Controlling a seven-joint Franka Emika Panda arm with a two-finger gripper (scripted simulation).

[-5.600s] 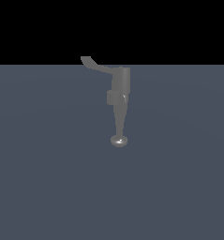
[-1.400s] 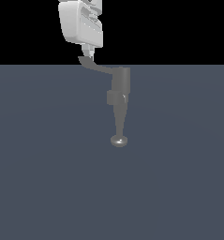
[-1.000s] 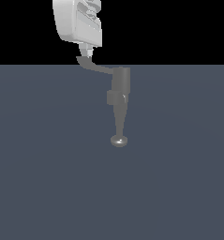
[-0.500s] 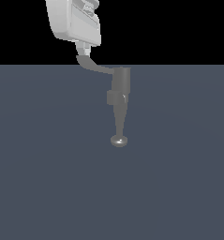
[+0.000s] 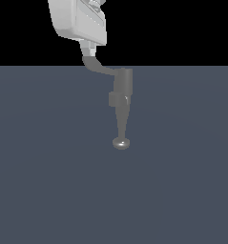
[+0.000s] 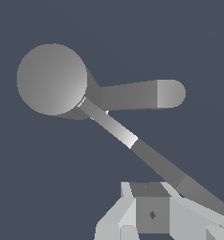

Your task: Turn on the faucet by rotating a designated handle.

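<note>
- On the flat slate-gray floor (image 5: 48,181), the gray faucet (image 5: 121,95) stands near the middle of the exterior view, its tapered spout ending in a round knob (image 5: 120,142).
- The white gripper (image 5: 89,51) hangs over the handle's tip; whether its jaws grip it cannot be told.
- The curved handle (image 5: 100,68) juts toward the exterior view's left.

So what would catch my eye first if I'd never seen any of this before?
Probably the white gripper hanging at the top of the exterior view, its tip right at the end of the thin curved handle. Below it stands the gray faucet, its spout tapering to a round knob on the bare slate-colored surface.
</note>
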